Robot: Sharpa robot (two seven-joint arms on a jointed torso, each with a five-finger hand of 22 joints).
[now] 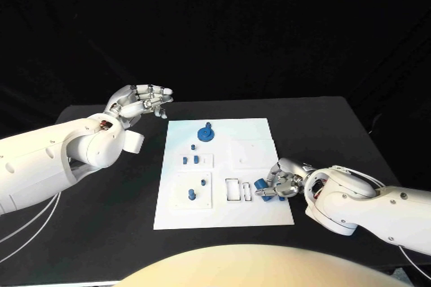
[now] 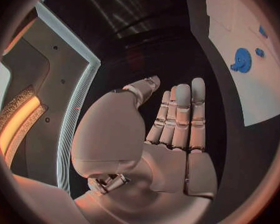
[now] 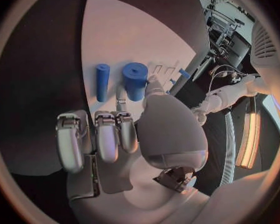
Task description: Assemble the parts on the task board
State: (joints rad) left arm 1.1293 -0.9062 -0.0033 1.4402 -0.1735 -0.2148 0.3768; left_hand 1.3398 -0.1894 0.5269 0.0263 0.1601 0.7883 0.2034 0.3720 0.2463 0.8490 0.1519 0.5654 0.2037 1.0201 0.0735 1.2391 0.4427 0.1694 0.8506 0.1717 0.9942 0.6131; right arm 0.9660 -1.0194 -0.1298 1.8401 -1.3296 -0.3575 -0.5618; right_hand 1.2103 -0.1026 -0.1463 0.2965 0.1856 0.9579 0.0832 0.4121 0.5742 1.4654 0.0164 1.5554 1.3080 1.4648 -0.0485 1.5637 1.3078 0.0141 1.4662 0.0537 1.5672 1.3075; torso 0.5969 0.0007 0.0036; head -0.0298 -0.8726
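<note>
The white task board (image 1: 225, 203) lies in the middle of the black table. A round blue part (image 1: 207, 133) (image 2: 241, 59) stands near its far end, and several small blue pieces (image 1: 191, 158) sit in its left half. At the board's right edge my right hand (image 1: 284, 180) (image 3: 130, 129) pinches a thick blue cylinder (image 3: 135, 79) (image 1: 266, 190) between thumb and a finger. A thinner blue peg (image 3: 102, 82) lies on the board just beside it. My left hand (image 1: 142, 101) (image 2: 171, 129) hangs raised beyond the board's far left corner, fingers apart, holding nothing.
Two narrow slots (image 1: 239, 188) are cut in the board just left of my right hand. Bare black table (image 1: 323, 131) runs along both sides of the board. My left forearm (image 1: 54, 159) reaches over the table's left part.
</note>
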